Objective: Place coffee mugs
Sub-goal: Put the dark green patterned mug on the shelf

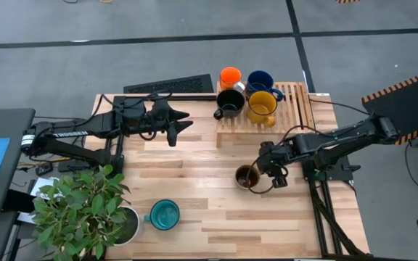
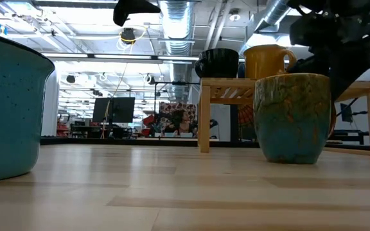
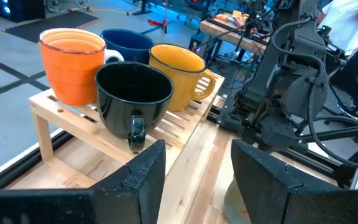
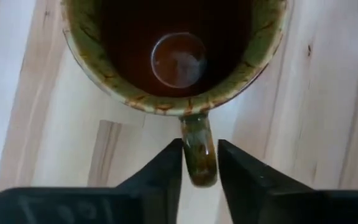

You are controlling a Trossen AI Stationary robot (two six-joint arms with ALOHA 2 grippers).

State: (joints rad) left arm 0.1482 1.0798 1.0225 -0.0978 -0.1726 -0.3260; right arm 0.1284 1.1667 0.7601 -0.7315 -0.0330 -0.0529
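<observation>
The wooden table (image 1: 194, 210) fills the middle of the overhead view, and at its upper right stands a slatted wooden rack (image 1: 296, 98) already carrying four mugs: the orange mug (image 1: 230, 75), the dark blue mug (image 1: 259, 80), the black mug (image 1: 230, 102) and the yellow mug (image 1: 261, 106). The teal mug (image 1: 165, 214) sits alone at lower centre, beside a potted plant (image 1: 78, 206) in the lower left corner. The step in hand looks like picking up the olive-brown mug (image 1: 247, 176), which stands on the table at centre right, below the rack. To do it well, I'd say the grip should be square on the handle and firm before any lift, then go straight up so the mug doesn't swing or tip. The right gripper (image 4: 199, 169) has its two fingers either side of that mug's handle, narrowed right against it. The left gripper (image 3: 197, 177) hangs open and empty at upper centre-left, facing the rack.
</observation>
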